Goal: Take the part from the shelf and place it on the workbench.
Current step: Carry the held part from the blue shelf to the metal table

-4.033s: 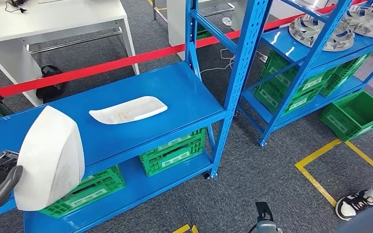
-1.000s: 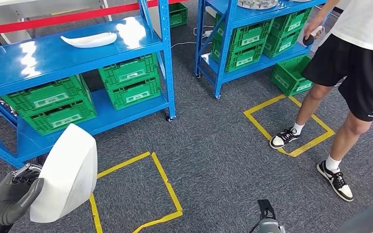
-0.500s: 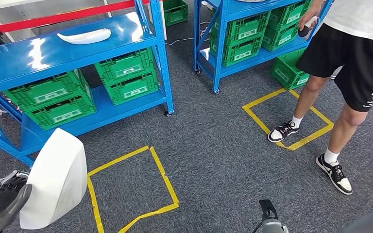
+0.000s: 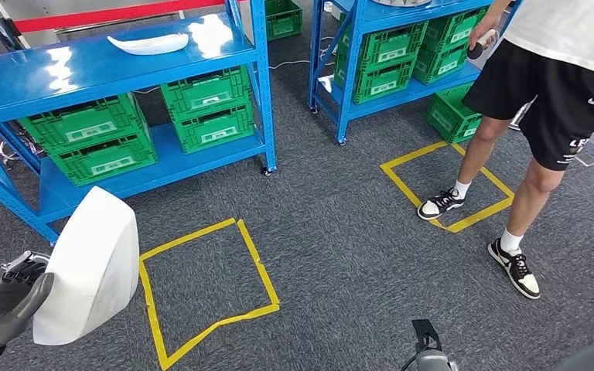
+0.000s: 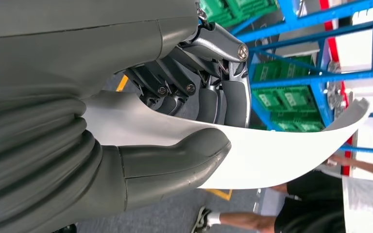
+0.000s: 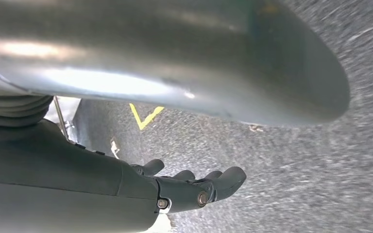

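My left hand grips a large white curved shell part at the lower left of the head view, held upright above the grey carpet. In the left wrist view the thumb presses one face of the part and the darker fingers lie behind it. A second white part lies on the top of the blue shelf farther back. My right hand hangs over the carpet with its fingers loosely extended and nothing in them.
Green crates fill the lower levels of the blue shelf, and a second blue shelf stands to its right. A person in black shorts stands at the right by a yellow tape square. Another tape square marks the floor ahead.
The whole view has shifted: four seconds ago the shelf top was close beneath me, now it stands farther back with carpet in front. The white part stays in my left hand.
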You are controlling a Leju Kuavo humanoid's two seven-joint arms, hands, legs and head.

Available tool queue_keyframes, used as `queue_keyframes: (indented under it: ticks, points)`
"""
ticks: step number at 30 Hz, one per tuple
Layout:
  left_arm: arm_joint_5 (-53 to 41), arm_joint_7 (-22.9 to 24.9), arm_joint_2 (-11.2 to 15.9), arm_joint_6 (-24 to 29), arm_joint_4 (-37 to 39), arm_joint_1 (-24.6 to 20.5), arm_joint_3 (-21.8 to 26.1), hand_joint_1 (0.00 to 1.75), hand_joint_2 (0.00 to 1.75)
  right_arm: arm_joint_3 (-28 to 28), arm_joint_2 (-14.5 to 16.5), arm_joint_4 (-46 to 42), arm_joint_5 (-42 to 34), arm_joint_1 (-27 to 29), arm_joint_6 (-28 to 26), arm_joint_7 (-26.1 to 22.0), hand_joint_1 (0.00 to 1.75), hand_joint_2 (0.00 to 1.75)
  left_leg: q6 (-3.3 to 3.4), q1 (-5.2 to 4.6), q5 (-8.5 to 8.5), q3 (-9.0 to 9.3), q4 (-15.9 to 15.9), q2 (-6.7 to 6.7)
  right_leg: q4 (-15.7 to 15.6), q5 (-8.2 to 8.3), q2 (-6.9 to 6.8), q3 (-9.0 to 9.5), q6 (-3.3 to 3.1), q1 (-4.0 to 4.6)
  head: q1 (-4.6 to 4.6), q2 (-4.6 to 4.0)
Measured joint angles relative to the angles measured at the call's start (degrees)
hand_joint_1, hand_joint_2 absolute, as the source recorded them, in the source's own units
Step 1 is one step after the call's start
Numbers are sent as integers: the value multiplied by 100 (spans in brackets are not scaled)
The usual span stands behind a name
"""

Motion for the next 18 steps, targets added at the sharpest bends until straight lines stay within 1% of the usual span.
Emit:
queue_keyframes:
  ticks: [1, 2, 3, 4, 5, 6, 7, 8, 9, 10, 11, 12, 13, 14, 15, 16, 17, 18]
  points:
    - [-2, 0, -11, -2, 20, -2, -5, 175, 175, 0, 0, 1, 0, 0, 0, 0, 0, 0, -12, 1, 51, -101, 37, 3, -29, 144, -1, 123, 0, 2, 0, 0]
    - [-4, -1, -22, -4, 38, -7, -9, 175, 175, 0, -1, 1, -1, -2, -1, 1, 0, 0, -30, 3, 98, -204, 86, 4, -245, 304, -1, 346, -2, 2, 1, 0]
    - [-6, -4, -29, -5, 52, -15, -11, 175, 175, -1, -1, 0, -4, -10, -3, 1, 0, 0, -56, 0, 134, -300, 143, 5, -616, 348, -1, 641, -8, 5, 12, 0]
    - [-10, -10, -34, -5, 66, -30, -13, 175, 175, -1, -2, -1, -14, -21, -5, 0, 0, 0, -84, -4, 163, -374, 200, 8, -1013, 302, 4, 918, -31, 15, 26, 0]
    - [-18, -21, -37, -6, 81, -52, -14, 175, 175, -2, -1, -1, -26, -31, -9, 0, 0, 0, -116, -9, 195, -423, 244, 12, -1325, 220, 11, 1122, -57, 25, 40, 0]
    - [-26, -36, -42, -8, 101, -77, -16, 175, 175, -2, 2, 0, -39, -37, -13, -1, 0, 0, -147, -14, 235, -450, 265, 15, -1510, 132, 17, 1224, -91, 36, 51, 0]
    - [-36, -47, -50, -13, 125, -103, -21, 175, 175, -3, 5, 1, -50, -36, -16, -1, 0, 0, -178, -14, 282, -455, 264, 15, -1561, 128, 20, 1231, -133, 44, 51, 0]
    - [-45, -56, -60, -19, 155, -121, -28, 175, 175, -5, 14, 1, -59, -32, -19, -3, 0, 0, -211, -7, 315, -462, 258, 10, -1554, 174, 10, 1193, -174, 37, 48, 0]
    - [-54, -62, -67, -27, 187, -133, -36, 175, 175, -8, 20, 1, -68, -30, -21, -8, 0, 0, -245, 1, 271, -487, 283, 0, -1559, 229, -2, 1156, -219, 31, 40, 0]
    - [-62, -65, -72, -34, 219, -140, -44, 175, 175, -10, 26, 1, -80, -32, -22, -11, 0, 0, -280, 11, 119, -531, 386, -11, -1571, 293, -12, 1106, -265, 23, 33, 0]
    - [-67, -68, -71, -38, 250, -147, -50, 175, 175, -13, 31, 1, -91, -31, -22, -15, 0, 0, -315, 25, -141, -595, 604, -21, -1581, 363, -19, 1038, -300, 15, 25, 0]
    - [-70, -75, -70, -41, 278, -156, -54, 175, 175, -14, 31, 1, -101, -30, -21, -17, 0, 0, -348, 36, -447, -669, 917, -29, -1583, 429, -18, 962, -319, 16, 16, 0]
    - [-71, -86, -70, -42, 304, -163, -57, 175, 175, -16, 31, 1, -110, -26, -18, -21, 0, 0, -374, 46, -695, -735, 1287, -31, -1582, 494, -15, 873, -327, 18, 14, 0]
    - [-68, -101, -71, -42, 330, -167, -60, 175, 175, -18, 31, 1, -121, -21, -9, -32, 0, 0, -392, 54, -813, -776, 1618, -31, -1581, 556, -13, 785, -324, 19, 12, 0]
    - [-59, -123, -72, -42, 357, -166, -64, 175, 175, -21, 31, 1, -137, -18, 15, -62, 0, 0, -397, 56, -760, -762, 1830, -31, -1579, 620, -14, 694, -316, 20, 11, 0]
    - [-41, -145, -73, -42, 381, -164, -66, 175, 175, -25, 31, 1, -154, -16, 53, -105, 0, 0, -389, 56, -592, -675, 1875, -31, -1577, 687, -15, 607, -305, 21, 13, 0]
    - [-21, -166, -74, -42, 401, -163, -68, 175, 175, -29, 32, 1, -169, -15, 98, -157, 0, 0, -365, 53, -406, -493, 1722, -32, -1576, 752, -16, 529, -293, 25, 11, 0]
    - [0, -185, -73, -42, 413, -165, -68, 175, 175, -34, 36, 1, -180, -15, 146, -205, 0, 0, -321, 41, -298, -212, 1396, -33, -1574, 814, -19, 465, -278, 25, 14, 0]
